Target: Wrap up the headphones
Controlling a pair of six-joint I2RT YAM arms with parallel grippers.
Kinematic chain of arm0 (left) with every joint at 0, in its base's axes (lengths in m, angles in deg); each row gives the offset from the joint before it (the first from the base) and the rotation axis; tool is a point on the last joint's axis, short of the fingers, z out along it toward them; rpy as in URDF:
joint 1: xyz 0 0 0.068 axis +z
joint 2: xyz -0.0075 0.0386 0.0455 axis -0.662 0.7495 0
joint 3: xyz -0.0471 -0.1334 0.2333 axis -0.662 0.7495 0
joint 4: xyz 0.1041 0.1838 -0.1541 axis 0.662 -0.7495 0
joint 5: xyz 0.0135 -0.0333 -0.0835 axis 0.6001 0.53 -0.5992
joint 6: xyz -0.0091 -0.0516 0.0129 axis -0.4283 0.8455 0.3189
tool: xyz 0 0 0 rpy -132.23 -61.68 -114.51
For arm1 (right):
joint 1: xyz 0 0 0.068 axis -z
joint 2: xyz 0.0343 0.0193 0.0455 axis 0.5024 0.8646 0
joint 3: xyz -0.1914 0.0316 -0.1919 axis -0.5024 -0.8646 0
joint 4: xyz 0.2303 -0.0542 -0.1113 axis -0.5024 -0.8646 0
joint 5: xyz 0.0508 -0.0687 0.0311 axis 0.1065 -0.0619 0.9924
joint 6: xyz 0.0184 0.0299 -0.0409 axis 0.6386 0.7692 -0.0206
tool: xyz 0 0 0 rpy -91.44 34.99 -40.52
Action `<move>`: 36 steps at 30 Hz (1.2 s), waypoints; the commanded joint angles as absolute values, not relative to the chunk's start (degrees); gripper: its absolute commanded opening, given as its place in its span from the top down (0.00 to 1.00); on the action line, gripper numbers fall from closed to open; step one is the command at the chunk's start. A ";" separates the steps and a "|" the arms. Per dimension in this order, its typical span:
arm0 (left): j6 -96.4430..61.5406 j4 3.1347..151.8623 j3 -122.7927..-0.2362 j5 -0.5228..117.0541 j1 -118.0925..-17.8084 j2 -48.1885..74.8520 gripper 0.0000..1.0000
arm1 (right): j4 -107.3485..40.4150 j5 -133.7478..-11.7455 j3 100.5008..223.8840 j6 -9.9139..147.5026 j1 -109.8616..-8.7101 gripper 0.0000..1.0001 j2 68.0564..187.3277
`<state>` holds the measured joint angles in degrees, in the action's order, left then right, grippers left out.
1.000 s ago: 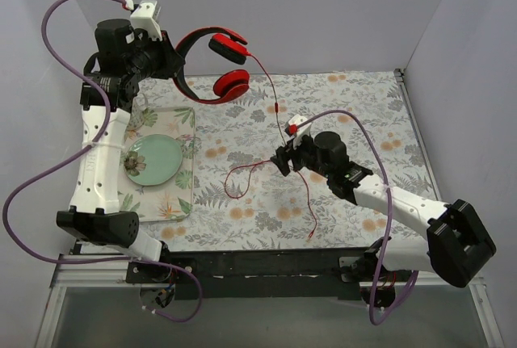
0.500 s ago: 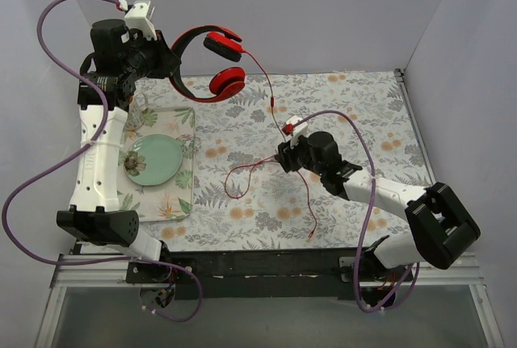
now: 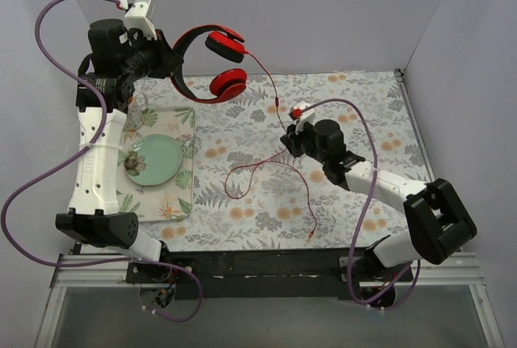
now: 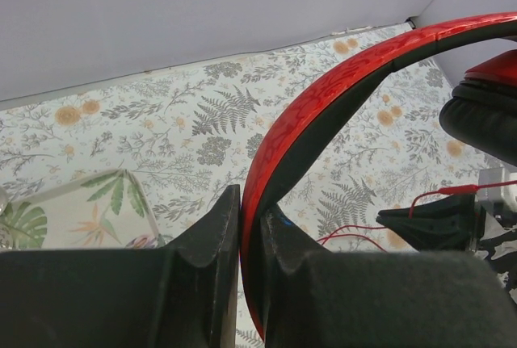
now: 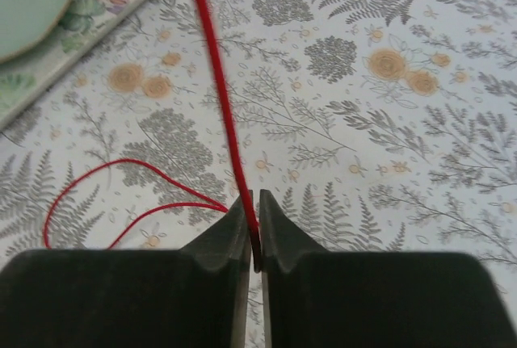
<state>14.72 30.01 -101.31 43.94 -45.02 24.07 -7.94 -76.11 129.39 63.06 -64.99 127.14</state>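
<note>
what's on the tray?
A pale green plate sits on the floral tray. The left arm covers the tray's left edge, so anything there is hidden.

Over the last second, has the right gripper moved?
Yes. The right gripper drew slightly toward the back wall, from level with the green plate's middle to its far rim.

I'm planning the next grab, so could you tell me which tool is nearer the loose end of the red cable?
Right. The right tool pinches the cable farther along from its loose end; the left tool holds the headband at the far left.
</note>
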 commanded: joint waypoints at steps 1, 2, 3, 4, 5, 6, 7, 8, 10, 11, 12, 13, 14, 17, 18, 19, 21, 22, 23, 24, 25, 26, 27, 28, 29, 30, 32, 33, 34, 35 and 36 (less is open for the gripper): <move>15.97 32.15 -100.36 42.88 -44.79 20.80 1.00 | -6.15 -72.48 134.10 63.74 -64.96 0.98 129.40; 15.36 32.24 -100.00 43.67 -44.79 21.42 1.00 | -9.02 -72.65 135.41 63.30 -64.96 0.99 129.23; 13.96 32.50 -99.39 46.89 -44.79 21.68 1.00 | -10.88 -72.83 136.21 62.86 -65.05 0.99 129.05; 12.82 33.81 -96.77 49.10 -44.79 21.95 1.00 | -12.90 -74.83 137.00 62.16 -65.40 0.99 128.01; 11.33 35.04 -94.92 52.17 -44.79 21.95 1.00 | -15.88 -76.94 137.88 60.42 -65.84 0.99 127.22; 10.27 36.62 -92.20 57.51 -44.79 21.60 1.00 | -21.04 -79.31 140.15 58.83 -66.36 0.99 126.42; 7.82 39.59 -89.83 60.35 -44.79 21.42 1.00 | -24.23 -84.47 141.22 55.77 -67.68 0.99 124.68; 6.84 40.75 -85.54 62.29 -44.88 21.51 1.00 | -26.96 -86.69 142.71 53.74 -68.38 0.99 123.88; 4.38 43.12 -83.05 65.80 -45.05 22.12 1.00 | -35.65 -93.11 147.36 50.13 -71.36 0.99 121.77; 3.76 43.66 -81.30 67.91 -45.14 22.65 1.00 | -38.12 -95.22 149.03 45.85 -72.60 0.99 121.32; 3.06 44.10 -81.02 69.33 -45.84 23.78 1.00 | -40.75 -100.03 150.61 43.89 -74.00 0.99 120.88; 1.40 44.89 -80.67 71.86 -46.37 24.58 1.00 | -44.52 -102.86 154.28 41.70 -76.89 0.99 120.70; 0.51 45.24 -80.32 73.54 -46.98 25.28 1.00 | -46.39 -105.58 155.97 38.37 -78.48 0.99 120.70; -3.52 46.39 -79.61 78.72 -50.32 27.22 1.00 | -51.67 -109.74 164.23 35.18 -82.27 0.99 121.49; -4.85 46.74 -78.22 79.70 -51.55 27.48 1.00 | -52.29 -109.22 165.99 33.95 -82.71 0.99 121.58; -5.99 48.05 -77.42 80.67 -53.73 27.23 1.00 | -52.82 -108.43 167.58 33.42 -83.33 0.99 121.76; -9.95 49.29 -74.36 82.17 -57.60 26.61 1.00 | -52.30 -105.37 171.63 31.84 -83.42 0.99 121.76; -11.00 50.51 -73.12 82.43 -58.75 25.56 1.00 | -51.51 -104.57 172.42 30.96 -83.51 0.99 121.58; -12.14 51.13 -72.24 82.61 -59.98 25.03 1.00 | -49.59 -103.95 173.65 30.26 -83.33 0.99 121.58; -13.98 51.57 -71.27 82.26 -62.00 24.42 1.00 | -48.79 -102.81 174.27 28.95 -83.42 0.99 121.84; -15.05 51.84 -69.52 81.91 -63.15 23.71 1.00 | -48.17 -102.80 174.88 28.24 -83.33 0.99 122.11; -16.01 52.01 -68.72 81.21 -64.12 22.23 1.00 | -46.77 -103.06 176.02 27.45 -83.33 0.99 122.37; -17.68 52.19 -67.84 80.07 -65.95 21.34 1.00 | -46.50 -103.15 176.73 26.48 -83.25 0.99 123.24; -18.48 52.28 -66.61 79.54 -66.93 20.55 1.00 | -46.49 -102.98 177.52 25.25 -82.81 0.99 123.95; -19.18 52.19 -66.17 79.45 -67.72 19.15 1.00 | -46.58 -102.89 178.57 24.72 -82.54 0.99 124.65; -19.88 52.19 -65.81 79.45 -69.12 18.61 1.00 | -47.37 -102.89 180.41 24.37 -82.28 0.99 126.05; -21.73 51.75 -64.76 78.40 -70.01 17.12 1.00 | -47.99 -102.89 182.18 23.48 -80.88 0.99 127.29; -22.08 51.58 -64.41 77.35 -70.36 15.72 1.00 | -48.42 -102.02 183.49 23.48 -80.09 0.99 127.99; -22.35 50.45 -64.40 75.68 -70.45 15.19 1.00 | -48.51 -101.23 183.94 23.57 -78.43 0.99 128.17; -22.35 49.65 -64.93 75.23 -70.45 14.92 1.00 | -48.60 -100.26 184.20 23.92 -77.45 0.99 128.35; -22.35 48.34 -65.19 74.97 -70.45 14.74 1.00 | -48.60 -98.42 184.73 24.27 -75.53 0.99 128.61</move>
<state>-19.97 47.89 -63.95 77.82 -70.51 20.16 -49.52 -101.58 180.95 25.64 -80.09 128.13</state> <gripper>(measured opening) 0.085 0.044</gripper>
